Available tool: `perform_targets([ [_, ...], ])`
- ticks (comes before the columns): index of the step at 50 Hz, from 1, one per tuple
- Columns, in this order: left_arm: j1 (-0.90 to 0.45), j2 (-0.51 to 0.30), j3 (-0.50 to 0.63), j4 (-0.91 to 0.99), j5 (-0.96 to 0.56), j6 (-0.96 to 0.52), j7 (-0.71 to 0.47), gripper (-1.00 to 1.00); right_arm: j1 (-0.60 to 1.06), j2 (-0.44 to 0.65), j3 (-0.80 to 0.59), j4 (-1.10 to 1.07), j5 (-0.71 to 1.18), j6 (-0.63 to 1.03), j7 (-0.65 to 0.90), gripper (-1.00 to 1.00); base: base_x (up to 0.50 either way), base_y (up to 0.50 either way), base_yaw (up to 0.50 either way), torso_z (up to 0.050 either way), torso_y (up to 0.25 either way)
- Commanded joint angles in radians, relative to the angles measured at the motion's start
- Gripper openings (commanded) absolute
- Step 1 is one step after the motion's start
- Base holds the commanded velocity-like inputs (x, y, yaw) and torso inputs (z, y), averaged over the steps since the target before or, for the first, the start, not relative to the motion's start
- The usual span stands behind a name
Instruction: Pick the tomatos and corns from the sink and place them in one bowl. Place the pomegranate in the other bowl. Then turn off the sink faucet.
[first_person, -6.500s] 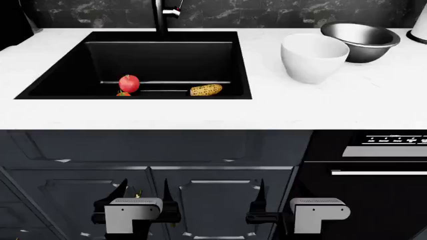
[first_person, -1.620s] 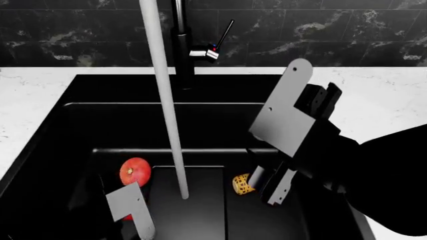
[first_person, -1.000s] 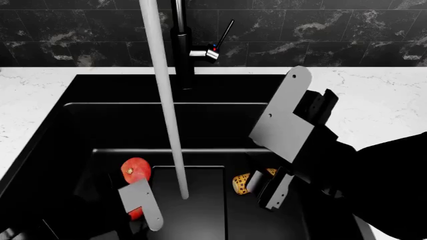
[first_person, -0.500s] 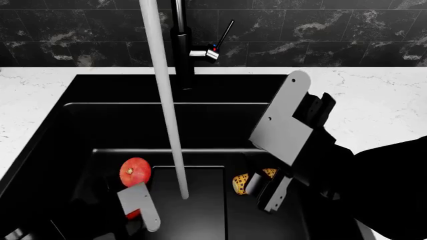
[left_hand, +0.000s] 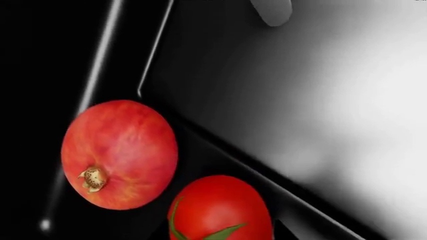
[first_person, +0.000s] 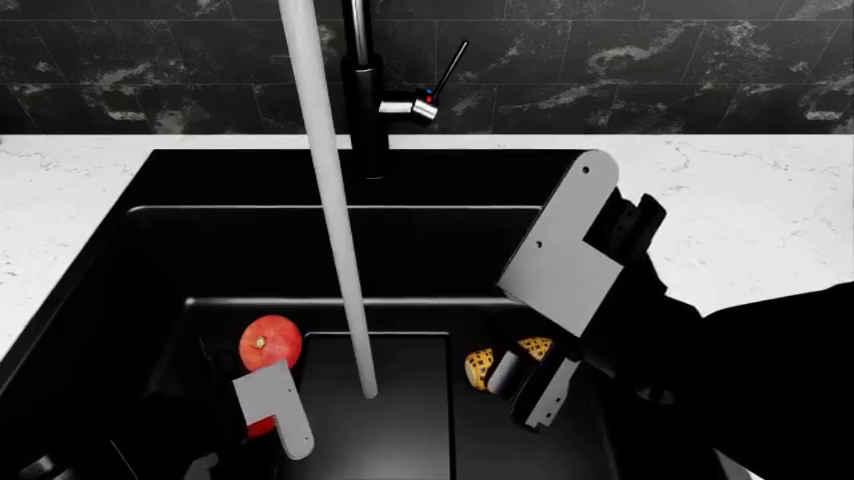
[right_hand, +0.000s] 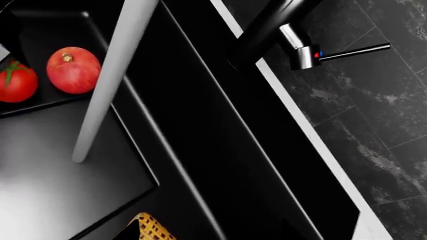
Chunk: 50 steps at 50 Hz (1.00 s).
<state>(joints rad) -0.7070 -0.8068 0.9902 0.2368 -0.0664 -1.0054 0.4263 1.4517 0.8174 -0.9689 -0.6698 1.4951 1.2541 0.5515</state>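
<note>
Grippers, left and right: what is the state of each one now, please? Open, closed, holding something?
Left gripper: low beside the pomegranate; state cannot be told.
Right gripper: fingers around the corn; grip cannot be told.

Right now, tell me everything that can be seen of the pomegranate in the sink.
The pomegranate is a round, red fruit with pale mottling and a small tan crown stub on one side. It looks whole and matte. It lies on the black sink's floor, apart from the water stream. The smaller, glossier tomato sits right beside it; whether they touch cannot be told. The left pincer's plate hangs near it. Nothing grips it.
</note>
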Motion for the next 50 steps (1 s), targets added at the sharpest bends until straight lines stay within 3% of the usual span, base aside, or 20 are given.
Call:
perform_targets([
  [1, 0.056, 0.012, 0.055, -0.084, 0.006, 0.007, -0.007, -1.0, -0.015, 0.005, -0.007, -0.009, -0.016, -0.018, -0.007, 1.0, 0.01, 0.0, 0.0, 0.0, 0.0],
  [12, 0.07, -0.041, 0.021, 0.024, 0.014, 0.149, -0.045, -1.0, -0.016, 0.015, -0.008, -0.016, -0.013, -0.026, -0.002, 1.0, 0.0, 0.0, 0.0, 0.0, -0.007],
  [26, 0.112, -0.151, -0.039, 0.349, 0.005, 0.126, -0.11, -1.0, 0.003, 0.022, -0.006, -0.021, 0.012, -0.022, 0.015, 1.0, 0.0, 0.0, 0.0, 0.0, 0.0],
  [34, 0.122, -0.136, -0.176, 0.377, 0.022, 0.222, -0.285, -1.0, 0.051, -0.033, -0.061, 0.012, -0.014, 0.059, 0.016, 1.0, 0.0, 0.0, 0.0, 0.0, 0.0],
  [39, 0.162, -0.116, -0.263, 0.343, -0.016, 0.331, -0.376, -1.0, 0.089, -0.084, -0.208, 0.02, -0.215, 0.132, -0.124, 1.0, 0.0, 0.0, 0.0, 0.0, 0.0],
  [44, 0.206, -0.067, -0.334, 0.294, -0.034, 0.436, -0.486, -1.0, 0.159, -0.122, -0.396, 0.042, -0.436, 0.108, -0.296, 1.0, 0.0, 0.0, 0.0, 0.0, 0.0],
  [50, 0.233, -0.047, -0.367, 0.292, -0.054, 0.492, -0.528, -1.0, 0.213, -0.162, -0.592, 0.085, -0.615, 0.066, -0.394, 1.0, 0.0, 0.0, 0.0, 0.0, 0.0],
])
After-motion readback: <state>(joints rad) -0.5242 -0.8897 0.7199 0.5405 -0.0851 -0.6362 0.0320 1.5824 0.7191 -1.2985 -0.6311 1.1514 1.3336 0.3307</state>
